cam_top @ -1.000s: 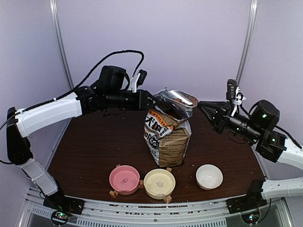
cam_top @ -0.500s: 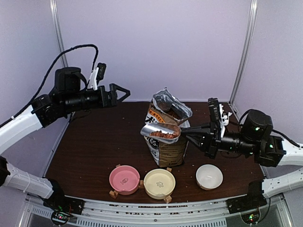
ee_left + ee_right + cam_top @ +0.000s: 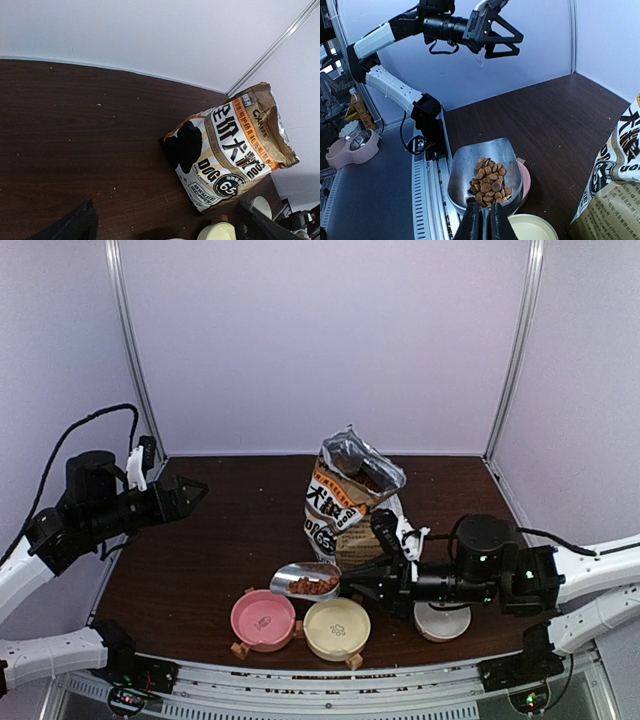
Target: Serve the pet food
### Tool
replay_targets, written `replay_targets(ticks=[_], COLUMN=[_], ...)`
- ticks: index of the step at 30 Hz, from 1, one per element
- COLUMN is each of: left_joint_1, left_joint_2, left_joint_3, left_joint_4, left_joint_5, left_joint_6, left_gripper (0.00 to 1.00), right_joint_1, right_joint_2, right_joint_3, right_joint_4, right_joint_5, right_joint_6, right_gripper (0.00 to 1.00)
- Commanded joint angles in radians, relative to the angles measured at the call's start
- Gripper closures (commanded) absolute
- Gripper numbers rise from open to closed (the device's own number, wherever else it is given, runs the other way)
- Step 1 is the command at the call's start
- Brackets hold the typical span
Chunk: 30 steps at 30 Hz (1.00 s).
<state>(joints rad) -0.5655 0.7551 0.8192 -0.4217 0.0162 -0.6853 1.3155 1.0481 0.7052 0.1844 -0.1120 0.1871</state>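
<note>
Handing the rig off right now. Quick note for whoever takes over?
Left gripper: open, empty, hanging at the far left, away from the bag and bowls.
Right gripper: shut on the scoop by its handle. The scoop is roughly level, loaded with pet food, above the far-right rim of the pink bowl.
Bag: upright, top open, behind the bowls.
Done: one scoop filled.
Left: tip it. No kibble shows in the pink bowl or yellow bowl; the white bowl is partly hidden.
</note>
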Motion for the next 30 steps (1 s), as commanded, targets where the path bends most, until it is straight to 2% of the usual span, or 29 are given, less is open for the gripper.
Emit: replay_targets(ticks=[1,10,30], left_joint_1=[0.007,0.008,0.007], left_joint_2=[-0.058,-0.056,-0.032], left_joint_3=[-0.043,-0.024,0.016], left_joint_4=[0.021,-0.001,-0.013], left_joint_5=[-0.056,-0.067,-0.055], left_joint_6=[-0.014,0.003,0.053], left_gripper=[0.02,0.02,0.02], right_joint_1=[0.045,0.070,0.074], right_joint_2=[0.057,0.190,0.381], right_joint_3=[-0.019,-0.008,0.129], right_joint_4=[0.075,0.083,-0.043], right_joint_5=[0.063,0.051,0.053], right_joint_6=[-0.001,0.010,-0.007], right_gripper=[1.00,1.00,1.00])
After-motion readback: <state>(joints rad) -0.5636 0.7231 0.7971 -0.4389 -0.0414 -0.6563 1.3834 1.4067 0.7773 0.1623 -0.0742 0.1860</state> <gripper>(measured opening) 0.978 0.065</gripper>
